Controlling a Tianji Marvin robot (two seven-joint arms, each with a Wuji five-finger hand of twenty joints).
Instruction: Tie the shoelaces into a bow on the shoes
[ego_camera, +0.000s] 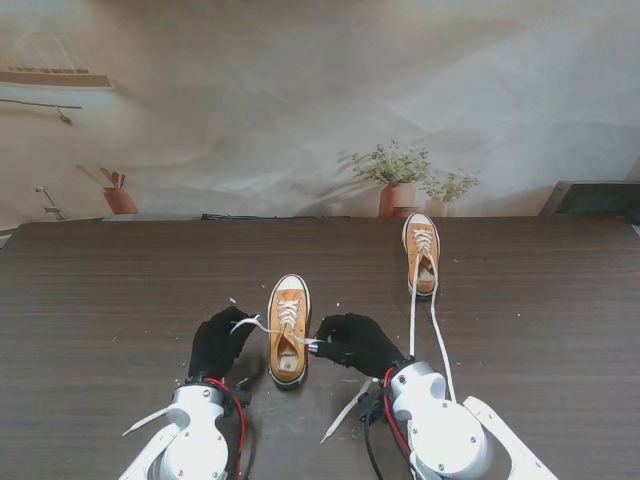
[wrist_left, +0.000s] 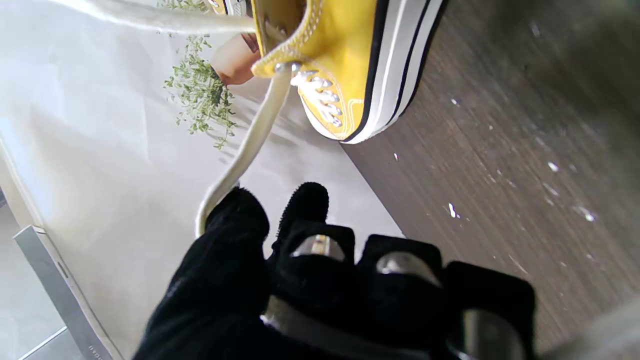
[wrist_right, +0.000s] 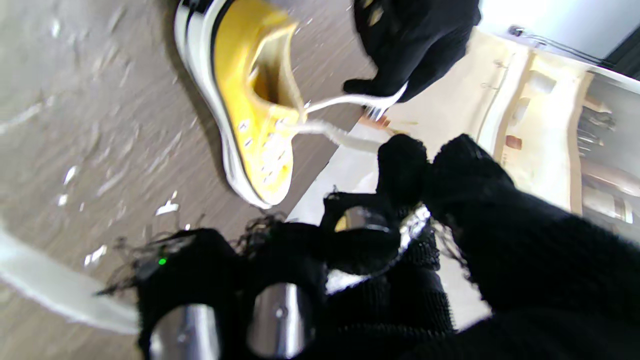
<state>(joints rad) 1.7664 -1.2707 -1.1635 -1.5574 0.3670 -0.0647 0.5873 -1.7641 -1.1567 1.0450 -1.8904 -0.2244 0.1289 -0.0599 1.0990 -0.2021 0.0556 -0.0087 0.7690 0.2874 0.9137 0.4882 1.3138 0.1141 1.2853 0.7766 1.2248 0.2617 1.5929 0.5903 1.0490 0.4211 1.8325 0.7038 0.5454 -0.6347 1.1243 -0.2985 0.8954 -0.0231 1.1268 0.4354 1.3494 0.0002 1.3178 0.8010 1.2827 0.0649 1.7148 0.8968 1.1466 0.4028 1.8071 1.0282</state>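
Left hand (ego_camera: 218, 343) and right hand (ego_camera: 355, 342) each pinch a lace end beside the near shoe (ego_camera: 288, 330). Keeping both ends taut and crossing them over the tongue would likely help.

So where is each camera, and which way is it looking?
Stand camera: high above the shoulders, looking down at the table; shows both arms, left hand and right hand.
Left wrist camera: looks along the fingers at the near shoe.
Right wrist camera: looks along its fingers at that shoe.
Shared: all three see the near shoe and its laces.
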